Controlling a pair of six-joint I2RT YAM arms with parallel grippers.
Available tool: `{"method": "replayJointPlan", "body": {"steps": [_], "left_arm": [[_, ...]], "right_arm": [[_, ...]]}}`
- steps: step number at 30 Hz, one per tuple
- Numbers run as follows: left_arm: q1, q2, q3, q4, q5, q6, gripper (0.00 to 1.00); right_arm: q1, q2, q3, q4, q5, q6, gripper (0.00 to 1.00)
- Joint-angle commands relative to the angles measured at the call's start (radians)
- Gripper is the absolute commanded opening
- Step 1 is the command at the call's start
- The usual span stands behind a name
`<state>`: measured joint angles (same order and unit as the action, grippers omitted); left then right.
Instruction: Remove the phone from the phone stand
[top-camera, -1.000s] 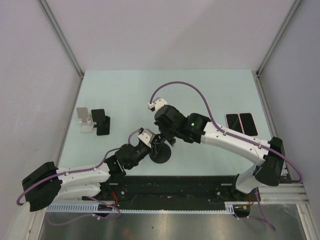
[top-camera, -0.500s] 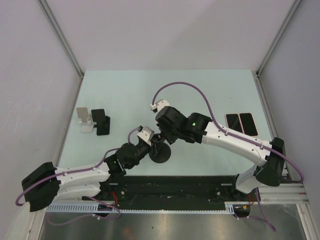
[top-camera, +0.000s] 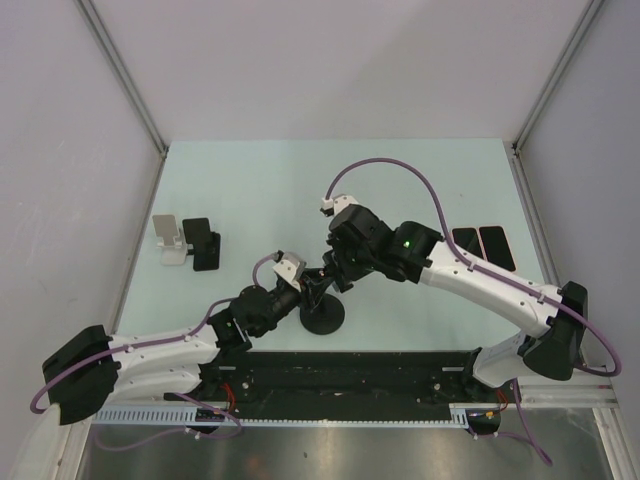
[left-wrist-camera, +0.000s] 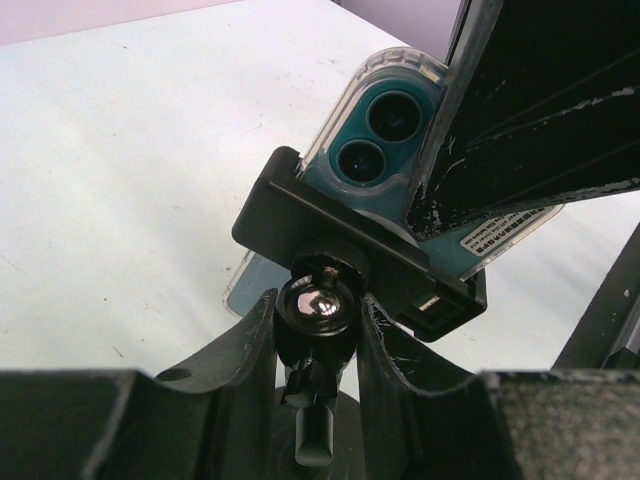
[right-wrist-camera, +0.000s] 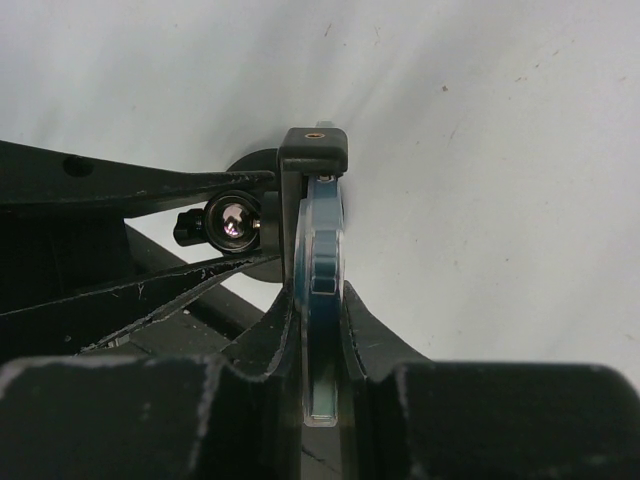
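The phone, in a clear case over a teal back with two camera lenses, sits tilted in the black cradle of the phone stand, not yet freed. The stand's round base rests on the pale worktop, close to the middle of its near edge. We see the right hand closed on the phone, one finger pressed flat against each face, so it looks placed to draw the phone out of the cradle. The left hand is closed around the stand's neck at the shiny ball joint just under the cradle. We judge that it is there to brace the stand so the base does not lift or tip when the phone is pulled. The left arm lies low, running from the near left corner toward the centre. The right arm arches over from the near right corner, elbow raised and wrist turned down to meet the phone from the far side. Well apart, two other phones lie flat near the right edge. A white stand and a black stand sit near the left edge.
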<state>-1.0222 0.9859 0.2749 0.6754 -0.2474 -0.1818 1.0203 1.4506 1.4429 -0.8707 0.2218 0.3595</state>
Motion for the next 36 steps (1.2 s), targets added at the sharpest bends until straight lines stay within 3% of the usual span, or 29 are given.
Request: {"method": "replayJointPlan", "body": {"steps": [1, 15, 21, 22, 25, 28, 36], "left_arm": [[0.063, -0.004, -0.039, -0.069, -0.188, -0.016, 0.00], [0.042, 0.002, -0.045, -0.056, -0.190, -0.022, 0.00], [0.040, 0.004, -0.057, 0.004, -0.165, 0.042, 0.00], [0.040, 0.003, -0.068, 0.018, -0.156, 0.063, 0.05], [0.040, -0.006, -0.080, 0.055, -0.107, 0.148, 0.35], [0.042, -0.032, -0.097, 0.085, -0.063, 0.215, 0.49], [0.040, -0.026, -0.097, 0.118, 0.022, 0.358, 0.64]], "right_arm": [[-0.040, -0.111, 0.011, -0.125, 0.091, 0.013, 0.00], [-0.126, -0.119, -0.004, -0.044, 0.137, -0.073, 0.00], [-0.056, -0.072, -0.001, -0.010, 0.073, -0.175, 0.00], [-0.036, -0.053, 0.001, -0.004, 0.038, -0.198, 0.00], [-0.011, -0.035, 0.007, -0.001, -0.010, -0.214, 0.00], [0.003, -0.015, 0.014, -0.001, -0.027, -0.220, 0.00], [0.040, 0.031, 0.056, -0.037, -0.048, -0.231, 0.00]]}}
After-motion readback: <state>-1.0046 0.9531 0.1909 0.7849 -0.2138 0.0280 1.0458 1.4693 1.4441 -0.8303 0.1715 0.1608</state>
